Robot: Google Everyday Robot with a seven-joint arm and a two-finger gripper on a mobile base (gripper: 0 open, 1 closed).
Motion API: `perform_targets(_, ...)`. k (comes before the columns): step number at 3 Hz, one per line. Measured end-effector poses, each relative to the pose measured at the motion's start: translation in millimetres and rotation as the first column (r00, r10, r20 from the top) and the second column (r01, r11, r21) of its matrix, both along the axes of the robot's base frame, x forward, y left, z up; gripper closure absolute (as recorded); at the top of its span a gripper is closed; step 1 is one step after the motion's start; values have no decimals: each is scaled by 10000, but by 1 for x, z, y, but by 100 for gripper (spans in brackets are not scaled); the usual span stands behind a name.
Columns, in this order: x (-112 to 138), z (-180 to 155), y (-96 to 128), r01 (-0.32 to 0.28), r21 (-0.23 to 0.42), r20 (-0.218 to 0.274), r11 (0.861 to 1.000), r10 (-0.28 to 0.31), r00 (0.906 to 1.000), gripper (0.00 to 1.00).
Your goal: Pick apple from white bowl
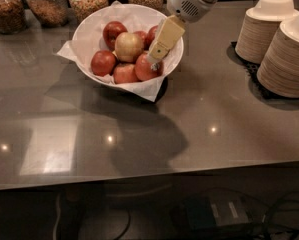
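The white bowl (91, 26), lined with crumpled white paper, stands at the back left of the grey counter. It holds several dark red apples and one pale yellow-green apple (128, 46) near its middle. My gripper (156, 60) reaches in from the upper right and hangs over the right side of the bowl. Its beige finger (164, 38) points down and left, with its tip just above a red apple (145, 68), to the right of the pale apple. It holds nothing that I can see.
Two stacks of beige paper bowls (269, 31) stand at the right on a black mat. Several glass jars of grains (48, 3) line the back edge behind the bowl. The counter's front edge (149, 180) runs across the lower part of the view.
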State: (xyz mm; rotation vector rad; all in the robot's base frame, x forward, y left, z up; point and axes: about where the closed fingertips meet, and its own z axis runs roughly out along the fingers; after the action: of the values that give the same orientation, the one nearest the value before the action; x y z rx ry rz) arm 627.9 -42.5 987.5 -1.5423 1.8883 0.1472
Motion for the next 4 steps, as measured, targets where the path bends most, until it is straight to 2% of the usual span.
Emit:
perform_targets(1,12,-2,17,-344,188,41,9992,343,9994,0)
perform_targets(4,35,-25,67,-964,356,-412,9947,978,9944,0)
